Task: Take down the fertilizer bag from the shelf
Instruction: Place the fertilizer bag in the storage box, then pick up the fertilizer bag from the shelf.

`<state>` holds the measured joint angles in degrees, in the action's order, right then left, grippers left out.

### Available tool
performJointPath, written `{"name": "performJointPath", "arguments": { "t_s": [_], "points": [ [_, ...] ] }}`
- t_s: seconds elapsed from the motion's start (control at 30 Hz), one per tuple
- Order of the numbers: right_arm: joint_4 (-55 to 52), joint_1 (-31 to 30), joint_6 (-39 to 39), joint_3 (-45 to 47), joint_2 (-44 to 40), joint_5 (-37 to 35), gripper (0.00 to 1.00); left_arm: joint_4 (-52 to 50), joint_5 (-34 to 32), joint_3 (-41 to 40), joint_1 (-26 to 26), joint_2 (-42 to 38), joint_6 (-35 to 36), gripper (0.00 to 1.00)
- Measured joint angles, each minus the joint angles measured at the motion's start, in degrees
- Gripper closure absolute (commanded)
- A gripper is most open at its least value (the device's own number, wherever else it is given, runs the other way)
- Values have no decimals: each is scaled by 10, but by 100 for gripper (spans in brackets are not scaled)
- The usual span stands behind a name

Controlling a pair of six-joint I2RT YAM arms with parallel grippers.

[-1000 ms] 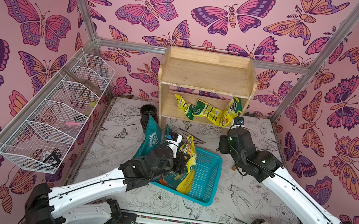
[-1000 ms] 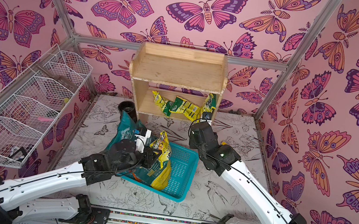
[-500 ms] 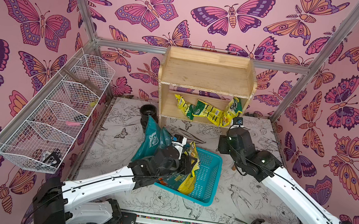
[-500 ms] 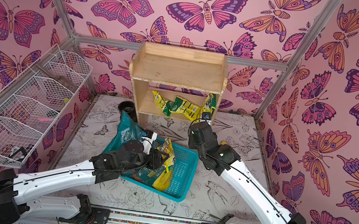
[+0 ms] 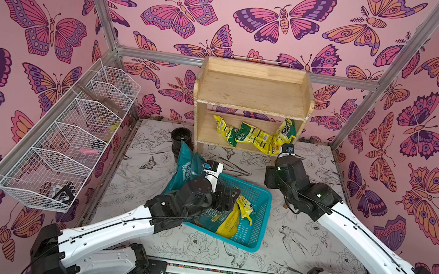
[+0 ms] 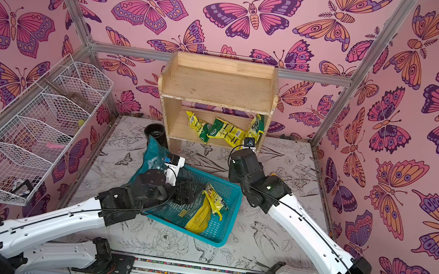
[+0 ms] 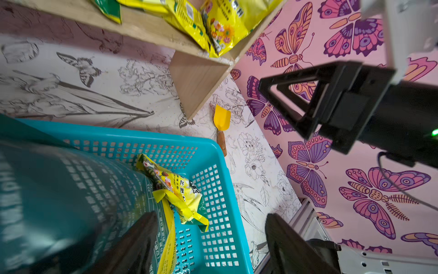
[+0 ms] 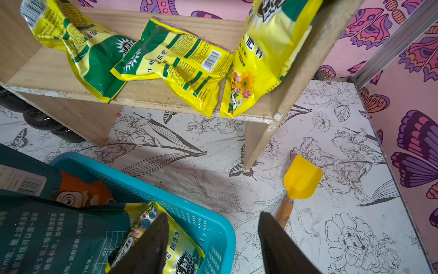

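Fertilizer bags (image 8: 180,64) of crinkled yellow-green plastic are laid on the lower board of the pale wooden shelf (image 8: 47,68) just ahead of the right gripper (image 8: 212,215), whose jaws are spread and empty, as are those of the left gripper (image 7: 211,214) over the perforated teal basket (image 7: 166,140).

Top views: from high over the table's (image 5: 299,245) front edge, looking down and toward the back wall (image 5: 261,16); far off, whole scene in both top views.
Left wrist: close over the basket (image 7: 213,151), facing the shelf (image 7: 199,78) at its right leg and the side wall (image 7: 331,178).
Right wrist: close before the shelf, looking down at its lower tier and the table.
Shared: both wrist views show the basket corner, shelf leg and scoop (image 7: 221,117).
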<state>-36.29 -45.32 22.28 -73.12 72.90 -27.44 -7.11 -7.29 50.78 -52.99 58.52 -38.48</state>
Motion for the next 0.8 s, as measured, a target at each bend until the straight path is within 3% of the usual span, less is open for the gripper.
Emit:
{"name": "performJointPath", "arguments": {
  "t_s": [0.27, 0.37, 0.53, 0.8],
  "points": [
    [-3, 0, -22, -37, 48, 46, 34, -8, -38, 72, 49, -53, 47, 12],
    [-2, -2, -35, -56, 60, 62, 34, -8, -75, 82, 65, -76, 70, 7],
    [20, -13, -66, -106, 106, 90, 34, -12, -144, 83, 119, -97, 89, 7],
    [71, -27, -123, -167, 205, 123, 35, -24, -117, 80, 242, -66, 69, 7]
  ]
}}
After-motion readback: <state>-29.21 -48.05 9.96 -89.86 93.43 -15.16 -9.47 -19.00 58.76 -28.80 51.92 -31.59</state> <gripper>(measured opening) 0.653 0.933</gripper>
